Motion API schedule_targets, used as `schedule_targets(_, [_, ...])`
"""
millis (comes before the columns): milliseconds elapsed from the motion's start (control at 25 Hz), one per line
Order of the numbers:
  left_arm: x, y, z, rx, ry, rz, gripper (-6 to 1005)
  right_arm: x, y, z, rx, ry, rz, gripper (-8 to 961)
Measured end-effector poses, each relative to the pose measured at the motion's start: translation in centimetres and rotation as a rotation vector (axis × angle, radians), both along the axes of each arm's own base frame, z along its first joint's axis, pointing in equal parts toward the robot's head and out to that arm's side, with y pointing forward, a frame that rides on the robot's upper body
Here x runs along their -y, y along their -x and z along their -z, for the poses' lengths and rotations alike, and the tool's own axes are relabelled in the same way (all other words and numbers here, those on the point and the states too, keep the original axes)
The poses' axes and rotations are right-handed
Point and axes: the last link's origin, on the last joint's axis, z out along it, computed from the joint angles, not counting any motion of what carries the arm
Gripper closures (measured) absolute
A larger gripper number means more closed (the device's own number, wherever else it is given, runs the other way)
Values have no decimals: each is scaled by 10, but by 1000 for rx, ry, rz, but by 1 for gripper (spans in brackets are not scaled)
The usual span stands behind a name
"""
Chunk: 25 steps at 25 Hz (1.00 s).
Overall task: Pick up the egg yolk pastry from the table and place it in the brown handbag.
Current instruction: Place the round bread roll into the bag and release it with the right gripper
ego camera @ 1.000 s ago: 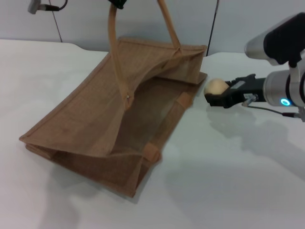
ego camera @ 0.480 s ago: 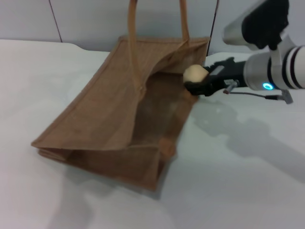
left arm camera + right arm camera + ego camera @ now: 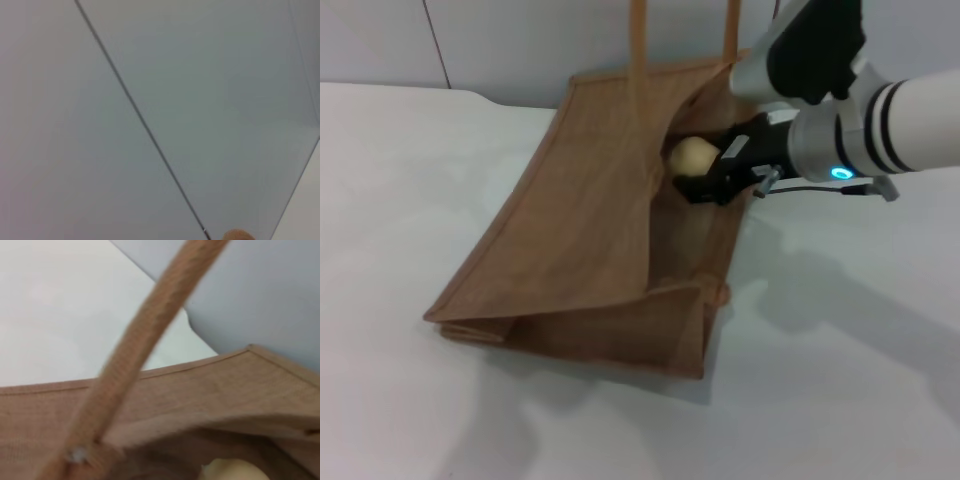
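Inside the mouth of the brown handbag (image 3: 590,230) is where the action is right now: the right end effector (image 3: 705,178) is poked in through the opening, clenched on the egg yolk pastry (image 3: 691,156), which sits just past the bag's rim and above the inner wall, not resting on anything yet. The bag lies tilted on the white tabletop (image 3: 840,380), with its handles (image 3: 638,40) pulled straight up out of the top of the head view. I'd guess the left end effector is what's holding them up there: it's nearly closed, though the left wrist view is basically just wall.

Tips for doing this bit well, as I see it:
- Push a little deeper before letting go. The pastry is round and the bag is slanted, so a drop near the rim could roll straight back out.
- Get low so it settles on the fabric instead of bouncing.
- Watch the handle strap (image 3: 150,340); in the right wrist view it crosses right in front, close enough to snag on the way out.
- Open up gently, then back out along the same line.
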Motion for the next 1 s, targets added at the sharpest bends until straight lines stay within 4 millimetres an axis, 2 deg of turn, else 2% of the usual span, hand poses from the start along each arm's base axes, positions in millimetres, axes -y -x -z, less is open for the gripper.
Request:
schedule_targets(320, [3,-10,9,-13,18,25,879,-3,4,9,-92,55,0,338])
schedule_targets(800, [2,-14,10,-15,19,30,879,-2,7,15,-61,72,-44,340])
schedule_targets(1000, [1,-13,9,-13,17,28,879,-3,5,15,-61,62,-40,198])
